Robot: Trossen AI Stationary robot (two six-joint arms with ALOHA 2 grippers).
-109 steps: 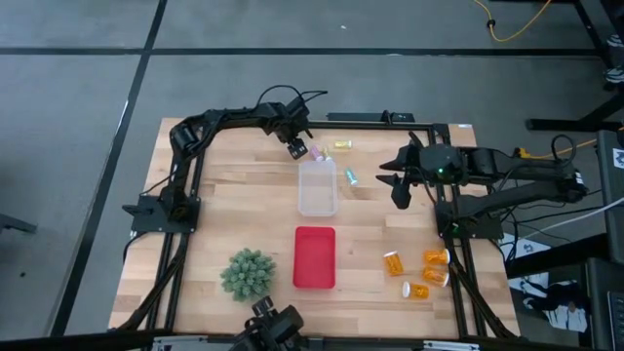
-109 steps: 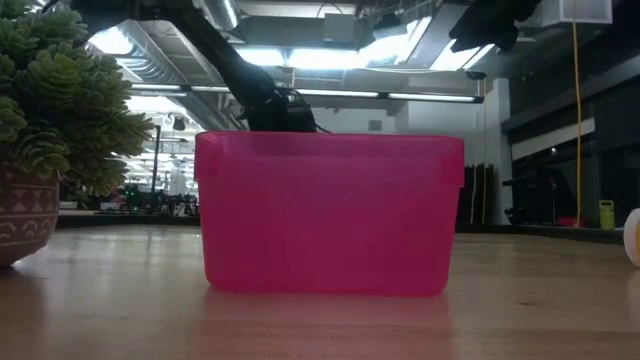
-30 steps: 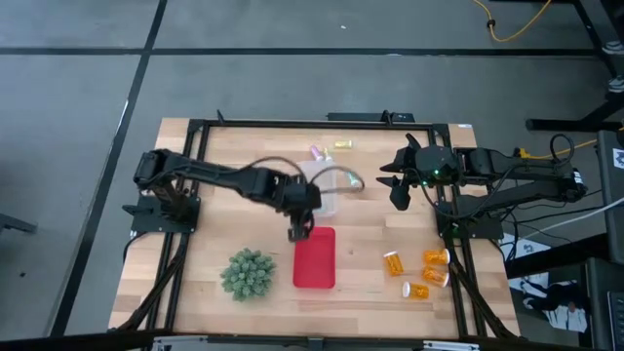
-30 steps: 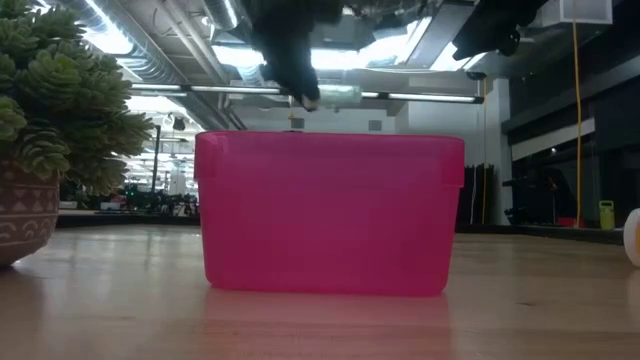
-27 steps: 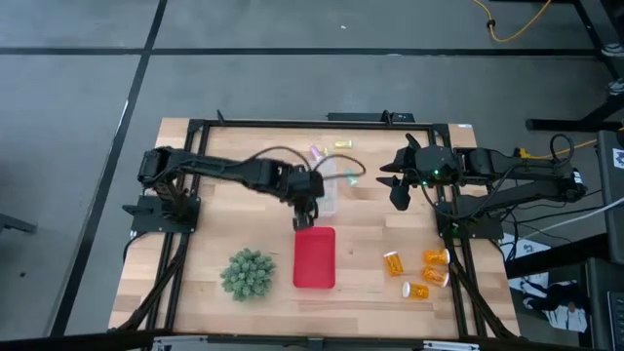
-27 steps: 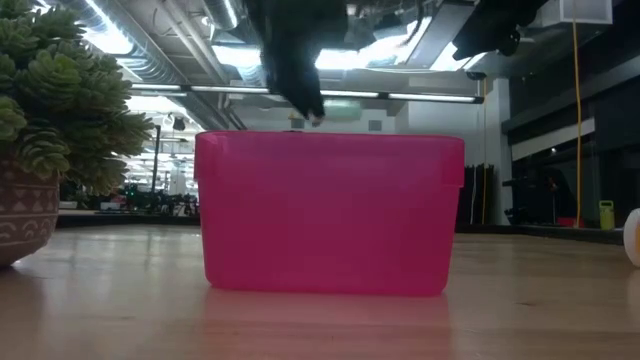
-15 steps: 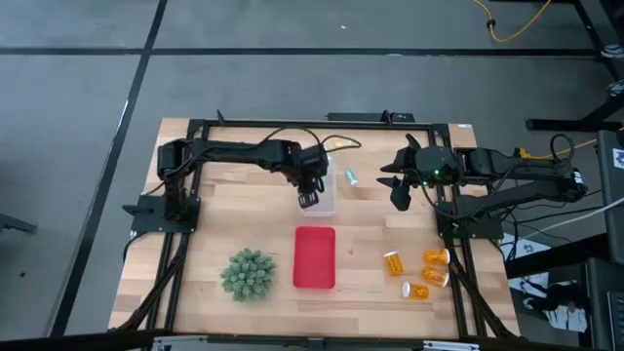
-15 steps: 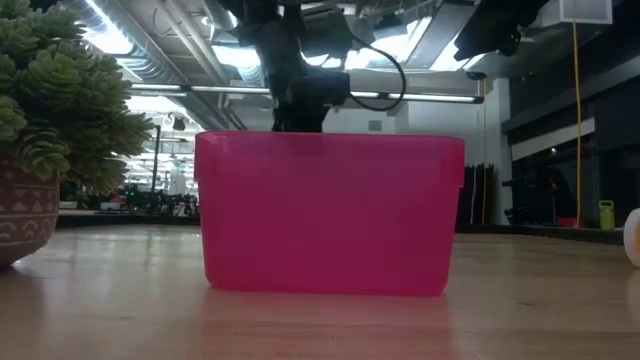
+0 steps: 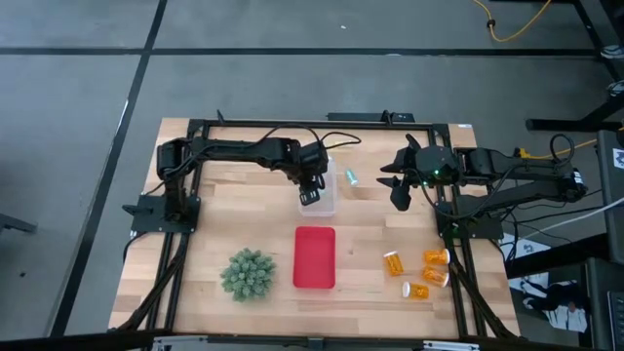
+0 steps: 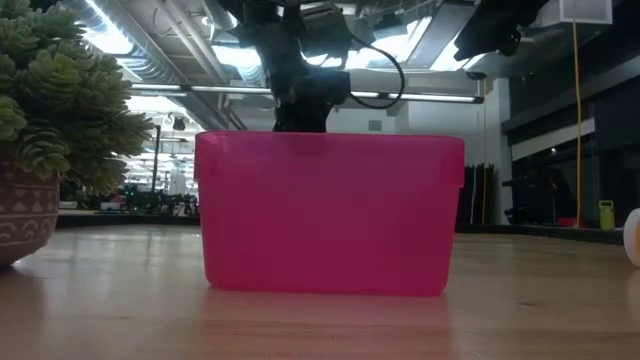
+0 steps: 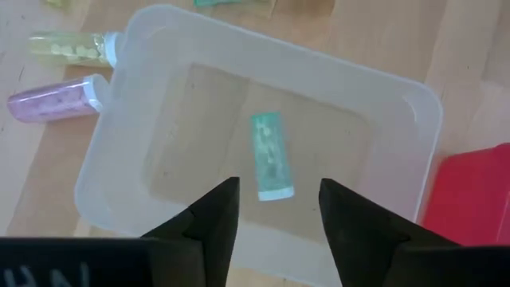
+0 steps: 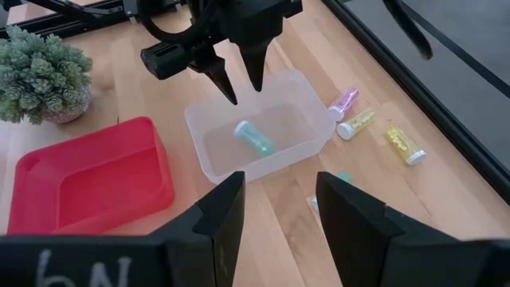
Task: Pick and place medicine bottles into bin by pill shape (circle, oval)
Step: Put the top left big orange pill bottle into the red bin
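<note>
So far it looks like just one thing has been sorted. There's a single green vial (image 11: 272,156) lying flat on the bottom of the clear bin (image 11: 408,104), and the left gripper (image 12: 239,84) is hanging right over that bin with its fingers apart and nothing in them. The red bin (image 9: 314,257) nearer the front of the table (image 9: 224,219) looks empty from above and from the right wrist camera.

Plenty left to do. A pink vial (image 11: 56,97) and a yellow vial (image 11: 68,48) are lying just outside the clear bin, the pink one's cap about touching its wall, with another yellow one (image 12: 397,142) a bit further out. A teal vial (image 9: 351,177) sits on the wood between the clear bin and the right arm. The four orange bottles (image 9: 419,272) are bunched together at the front right corner, well apart from both bins.

The right gripper (image 9: 398,190) is parked above the table's right side, fingers spread, holding nothing. I'd say early days on this one.
</note>
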